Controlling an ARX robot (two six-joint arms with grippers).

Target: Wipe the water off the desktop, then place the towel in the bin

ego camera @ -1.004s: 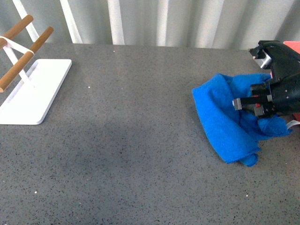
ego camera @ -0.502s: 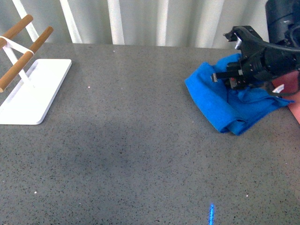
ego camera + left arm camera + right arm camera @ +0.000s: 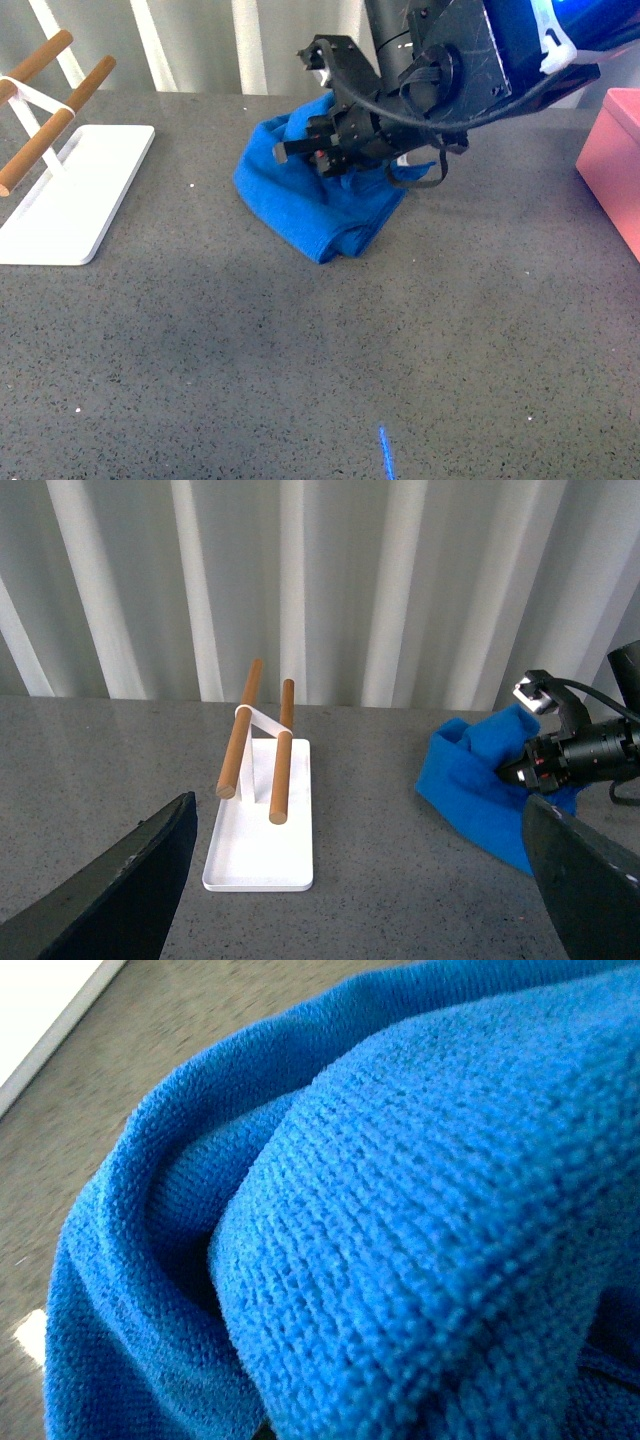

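- Starting at the left, the left gripper (image 3: 355,815) is seen spread wide with nothing between its fingers, held above the desktop (image 3: 250,350). The white tray (image 3: 90,200) with wooden bars has not been shifted.
- The towel (image 3: 310,205) has been swept from the right side of the desktop, close to the bin, to the far middle, nearer the tray. This is judged to be a wiping stroke, so the wipe is under way and the binning is not yet begun. No water can be made out on the speckled surface.
- The right gripper (image 3: 298,102) is pressed into the towel's upper folds. Its jaws are nearly shut on the cloth, so a clamp on the towel is judged likely. Mostly blue fleece is shown in the right wrist view.
- The bin (image 3: 612,150) is left at the right edge, well apart from the towel.
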